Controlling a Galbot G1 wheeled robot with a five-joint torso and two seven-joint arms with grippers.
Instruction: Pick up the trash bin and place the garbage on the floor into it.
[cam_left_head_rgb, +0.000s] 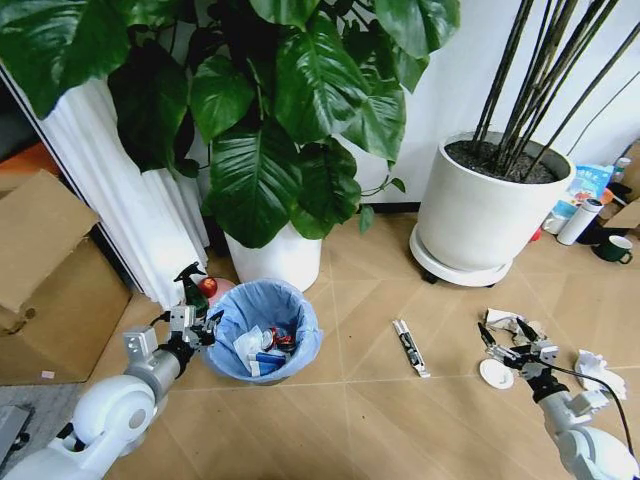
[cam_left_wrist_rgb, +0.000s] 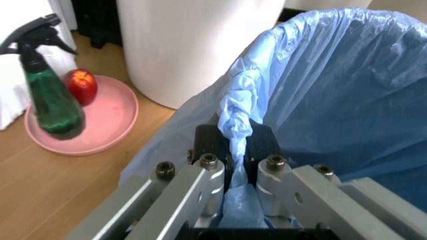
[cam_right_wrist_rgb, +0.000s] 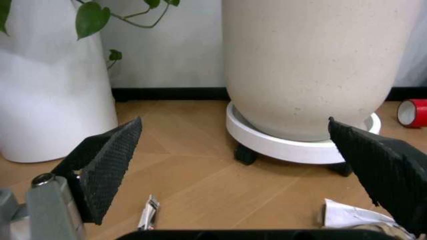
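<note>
Left tool clamped tight; right tool spread wide.

Both arms are glossy white, rounded shells ending in grey metal wrist blocks; the left gripper has silver aluminium links fastened with hex-socket screws and black pads; the right gripper carries black, textured, wedge-shaped fingers, with a thin black cable along its forearm.

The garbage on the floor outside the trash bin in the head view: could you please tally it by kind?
crumpled white paper wads: 2
white round disc: 1
thin dark-and-white tube: 1
Total: 4
</note>
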